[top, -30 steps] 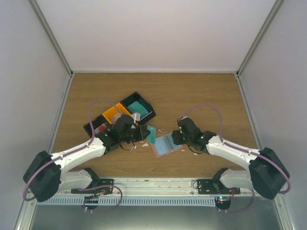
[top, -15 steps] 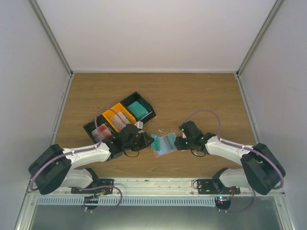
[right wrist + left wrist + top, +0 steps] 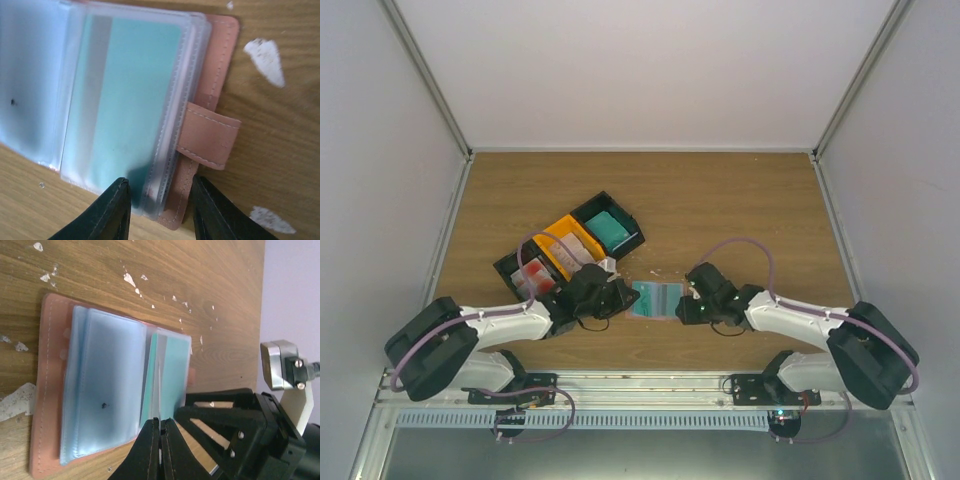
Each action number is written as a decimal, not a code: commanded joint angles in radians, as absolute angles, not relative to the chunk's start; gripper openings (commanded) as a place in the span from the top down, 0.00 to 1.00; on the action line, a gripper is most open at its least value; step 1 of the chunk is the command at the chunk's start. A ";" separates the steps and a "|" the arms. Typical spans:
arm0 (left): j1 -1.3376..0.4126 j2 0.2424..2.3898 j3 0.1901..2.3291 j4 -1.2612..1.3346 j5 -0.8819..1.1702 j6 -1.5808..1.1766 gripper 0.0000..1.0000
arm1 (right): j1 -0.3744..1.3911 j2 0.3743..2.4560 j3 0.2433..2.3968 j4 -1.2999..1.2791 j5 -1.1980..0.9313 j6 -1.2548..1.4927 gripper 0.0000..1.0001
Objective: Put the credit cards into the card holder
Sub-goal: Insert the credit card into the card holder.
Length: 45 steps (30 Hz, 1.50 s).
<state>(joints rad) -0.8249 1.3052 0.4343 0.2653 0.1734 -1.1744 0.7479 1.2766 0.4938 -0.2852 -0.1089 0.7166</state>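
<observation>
The salmon-pink card holder (image 3: 655,298) lies open on the table between both grippers, its clear sleeves facing up. In the left wrist view its cover (image 3: 46,390) runs along the left. My left gripper (image 3: 160,421) is shut on the thin near edge of a teal credit card (image 3: 174,365) that reaches in among the right-hand sleeves. My right gripper (image 3: 160,182) is open, its fingers (image 3: 118,205) standing either side of the holder's (image 3: 207,135) strap edge. The teal card (image 3: 130,100) shows through the sleeve. From above, the left gripper (image 3: 620,297) and right gripper (image 3: 688,303) flank the holder.
A row of bins stands at the back left: a black bin (image 3: 630,228) with a teal card (image 3: 611,229), an orange bin (image 3: 558,229), and a black bin (image 3: 506,266) with a red card (image 3: 532,277). White scraps (image 3: 131,280) dot the wood.
The holder has gone from tilted to lying square between the arms. The left gripper brought the teal card right to it. The right gripper moved down and toward the front, its jaws narrowing.
</observation>
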 commanded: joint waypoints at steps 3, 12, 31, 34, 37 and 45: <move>-0.833 1.325 0.411 0.367 0.091 -1.159 1.00 | 0.804 1.302 0.541 -0.382 -0.021 0.819 0.61; -0.829 1.362 0.435 0.406 0.126 -1.065 1.00 | 0.809 1.334 0.637 -0.505 0.066 0.814 0.57; -0.775 1.539 0.497 0.537 0.265 -0.970 1.00 | 0.808 1.393 0.633 -0.466 -0.018 0.843 0.62; -0.771 1.565 0.495 0.555 0.281 -0.977 1.00 | 0.808 1.394 0.626 -0.470 -0.019 0.843 0.63; -0.768 1.590 0.495 0.581 0.296 -0.988 1.00 | 0.808 1.392 0.622 -0.475 -0.014 0.843 0.63; -0.767 1.659 0.503 0.656 0.348 -1.015 1.00 | 0.806 1.386 0.618 -0.478 -0.024 0.840 0.63</move>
